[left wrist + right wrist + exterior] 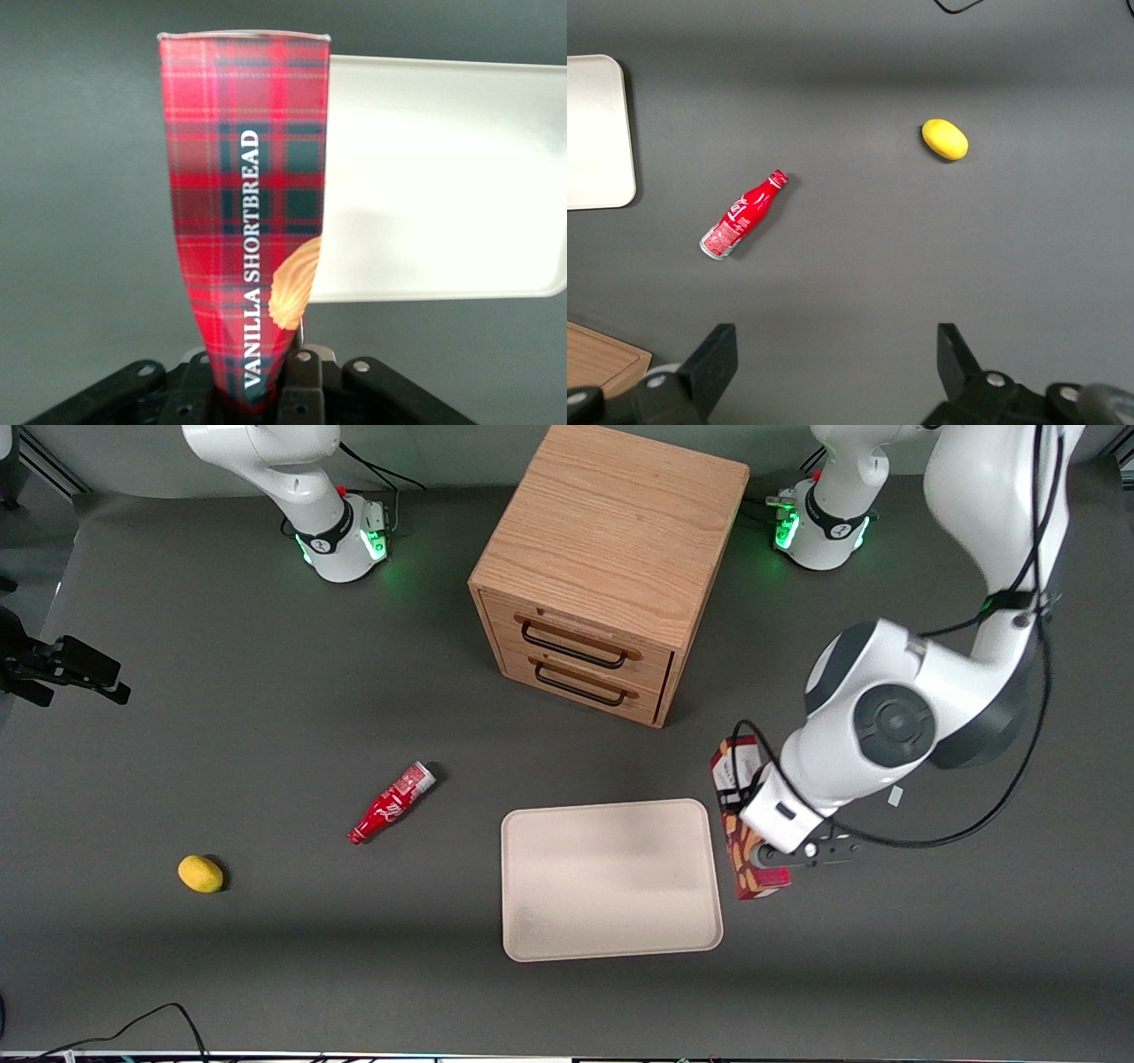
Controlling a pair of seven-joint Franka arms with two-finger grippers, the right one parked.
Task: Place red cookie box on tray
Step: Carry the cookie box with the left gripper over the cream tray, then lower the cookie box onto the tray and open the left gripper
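The red cookie box [733, 772] is a slim dark-red plaid carton with cookie pictures. My left gripper [764, 849] is shut on it, with the box's length running toward and away from the front camera. It hangs just beside the edge of the tray [609, 879] that faces the working arm's end of the table. The tray is large, flat, pale beige and has nothing on it. In the left wrist view the box [244, 195] reads "VANILLA SHORTBREAD" and sticks out from between the gripper [252, 379] fingers, overlapping the tray's [443, 177] edge.
A wooden two-drawer cabinet [611, 558] stands farther from the front camera than the tray. A red soda bottle [392, 803] and a yellow lemon [200, 873] lie toward the parked arm's end. They also show in the right wrist view, bottle [742, 215] and lemon [945, 139].
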